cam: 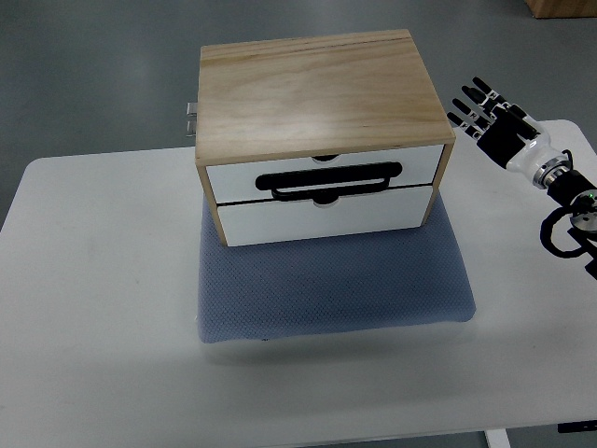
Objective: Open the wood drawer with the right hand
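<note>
- Your right hand [490, 117] hangs off the right end of the wooden drawer box [317, 103], fingers spread and gripping nothing, clear of the wood.
- The box sits on a blue-grey mat [336, 289] on the white table [93, 299], both white drawer fronts flush and facing you; the upper drawer [326, 173] carries a black bar handle [331, 179].
- The likely trouble: the box looks unanchored, so pulling the handle may drag it across the mat instead of sliding the drawer out.
- Fingers hooked poorly behind that slim bar could slip off.
- The lower drawer [326, 213] shows only a small notch; its grip is hard to make out.
- The left arm is out of shot, the right forearm cut by the frame edge, and a metal fitting [191, 117] behind the box is half hidden.
</note>
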Action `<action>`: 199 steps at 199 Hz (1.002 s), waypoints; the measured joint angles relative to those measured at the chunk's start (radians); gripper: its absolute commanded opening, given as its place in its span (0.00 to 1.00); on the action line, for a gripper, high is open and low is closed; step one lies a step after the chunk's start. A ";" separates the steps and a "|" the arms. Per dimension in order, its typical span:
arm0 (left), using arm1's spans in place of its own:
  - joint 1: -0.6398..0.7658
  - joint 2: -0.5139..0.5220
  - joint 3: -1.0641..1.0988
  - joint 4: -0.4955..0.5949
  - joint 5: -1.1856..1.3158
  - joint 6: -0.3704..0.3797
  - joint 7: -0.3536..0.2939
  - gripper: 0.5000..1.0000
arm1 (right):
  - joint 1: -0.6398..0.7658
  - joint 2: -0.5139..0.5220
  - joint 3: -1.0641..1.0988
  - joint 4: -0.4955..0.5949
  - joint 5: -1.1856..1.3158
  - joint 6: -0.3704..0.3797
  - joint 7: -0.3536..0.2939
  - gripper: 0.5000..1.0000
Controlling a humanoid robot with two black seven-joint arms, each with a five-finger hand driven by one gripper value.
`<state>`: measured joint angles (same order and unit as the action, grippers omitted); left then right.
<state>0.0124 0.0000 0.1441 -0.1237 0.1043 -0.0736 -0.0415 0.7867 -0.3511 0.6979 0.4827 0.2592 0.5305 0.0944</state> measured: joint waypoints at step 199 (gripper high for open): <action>0.000 0.000 0.000 0.001 0.000 0.000 0.000 1.00 | 0.129 -0.284 -0.025 0.031 -0.235 0.023 0.011 0.89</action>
<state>0.0122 0.0000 0.1442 -0.1228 0.1043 -0.0736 -0.0412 0.9160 -0.6347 0.6728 0.5136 0.0244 0.5538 0.1059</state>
